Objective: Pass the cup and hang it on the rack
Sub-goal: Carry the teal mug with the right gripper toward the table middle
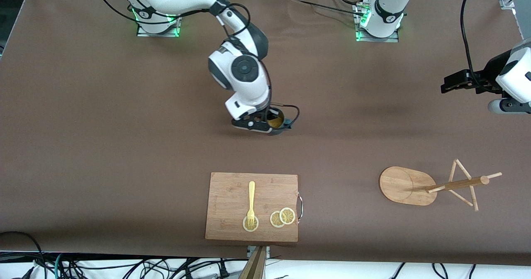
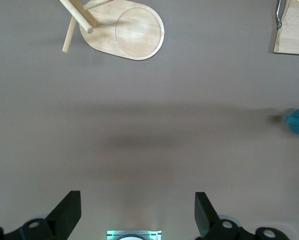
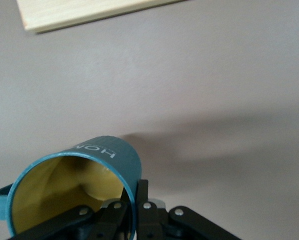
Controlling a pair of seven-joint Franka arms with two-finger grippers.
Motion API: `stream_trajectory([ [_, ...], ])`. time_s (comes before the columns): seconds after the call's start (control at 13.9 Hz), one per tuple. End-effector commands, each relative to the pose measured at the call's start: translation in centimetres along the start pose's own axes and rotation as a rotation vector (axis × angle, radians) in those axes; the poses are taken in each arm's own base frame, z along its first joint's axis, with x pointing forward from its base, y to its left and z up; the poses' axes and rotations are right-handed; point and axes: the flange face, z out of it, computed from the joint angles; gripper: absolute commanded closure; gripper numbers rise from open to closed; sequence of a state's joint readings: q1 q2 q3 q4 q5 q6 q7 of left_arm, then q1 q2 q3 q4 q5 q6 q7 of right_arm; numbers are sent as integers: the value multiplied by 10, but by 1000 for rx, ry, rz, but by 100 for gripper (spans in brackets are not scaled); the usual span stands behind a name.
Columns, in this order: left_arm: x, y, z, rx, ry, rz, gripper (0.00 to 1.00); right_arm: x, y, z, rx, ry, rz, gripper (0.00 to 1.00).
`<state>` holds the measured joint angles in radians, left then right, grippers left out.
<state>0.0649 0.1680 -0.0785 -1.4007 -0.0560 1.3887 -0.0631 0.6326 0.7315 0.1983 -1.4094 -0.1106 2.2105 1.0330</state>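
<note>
Front view: the right gripper, clamped on the cup rim, hides its body mid-table; the left gripper, spread, is cropped at the frame edge.

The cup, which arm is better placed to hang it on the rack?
Probably left. Its open hand waits at the rack's end of the table; the right hand grips the cup mid-table.

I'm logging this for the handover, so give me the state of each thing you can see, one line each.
cup: gripped at its rim, off the table.
right gripper: shut on the cup.
left gripper: open, empty, waiting over bare table.
rack: upright, pegs bare.
cutting board: flat on the table.
fork: lying on the board, tines on a lemon slice.
</note>
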Motion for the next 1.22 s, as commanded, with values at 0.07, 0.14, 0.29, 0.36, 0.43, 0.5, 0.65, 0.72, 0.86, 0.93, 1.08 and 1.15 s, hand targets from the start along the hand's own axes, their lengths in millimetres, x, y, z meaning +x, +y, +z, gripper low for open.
stream_trajectory([
  [0.07, 3, 4, -6, -19, 8, -3, 0, -13, -16, 30, -48, 58, -18, 100],
  [0.14, 3, 8, -6, -18, 8, 3, 0, -15, -17, 33, -52, 61, -23, 100],
  [0.29, 3, 7, -6, -18, 8, 2, 0, -20, -17, 48, -85, 80, -53, 100],
  [0.36, 3, 7, -6, -18, 8, 3, 0, -26, -21, 50, -84, 89, -70, 100],
  [0.43, 3, 7, -6, -18, 8, 3, 0, -26, -21, 48, -82, 92, -67, 86],
  [0.5, 3, 7, -6, -18, 8, 3, 0, -24, -21, 46, -76, 94, -40, 51],
  [0.65, 3, 6, -6, -18, 8, 2, 0, -24, -22, 43, -74, 102, -21, 0],
  [0.72, 3, 6, -6, -18, 8, 2, 0, -23, -23, 38, -68, 104, -27, 0],
  [0.86, 3, 7, -6, -18, 8, 2, 0, -16, -23, 13, -48, 117, -26, 0],
  [0.93, 3, 8, -6, -18, 9, 3, 0, -14, -25, -9, -26, 130, -21, 0],
  [1.08, 3, 8, -6, -18, 9, 3, 0, -8, -18, -46, -45, 133, -14, 0],
  [1.15, 4, 8, -4, -20, 5, 5, 0, -6, -14, -64, -56, 131, -15, 0],
])
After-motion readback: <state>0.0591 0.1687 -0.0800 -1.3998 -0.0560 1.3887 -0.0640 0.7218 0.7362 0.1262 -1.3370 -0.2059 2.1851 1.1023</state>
